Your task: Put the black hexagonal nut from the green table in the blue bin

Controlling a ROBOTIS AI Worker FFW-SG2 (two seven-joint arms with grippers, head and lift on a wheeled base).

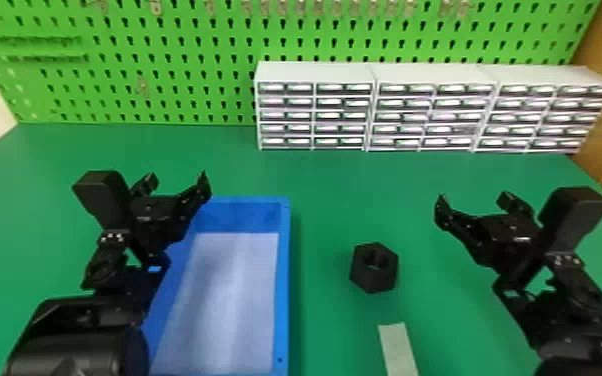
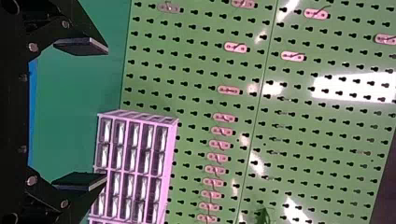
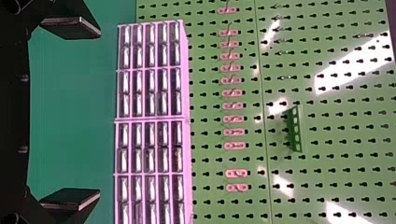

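In the head view, the black hexagonal nut (image 1: 374, 268) rests on the green table (image 1: 325, 180), between the blue bin (image 1: 283, 280) and my right arm. My left gripper (image 1: 177, 182) is held over the bin's back left part, open, with nothing between its fingers. Off to the right of the nut and farther back is my right gripper (image 1: 475, 202), also open and holding nothing. The left wrist view shows the left gripper (image 2: 81, 113) with its fingers wide apart. Likewise spread are the fingers of the right gripper (image 3: 72, 113) in the right wrist view.
White drawer cabinets (image 1: 315, 107) line the back right of the table before a green pegboard (image 1: 165, 65). A pale strip (image 1: 398, 350) lies on the table nearer than the nut. A white sheet (image 1: 225, 300) covers the bin's floor.
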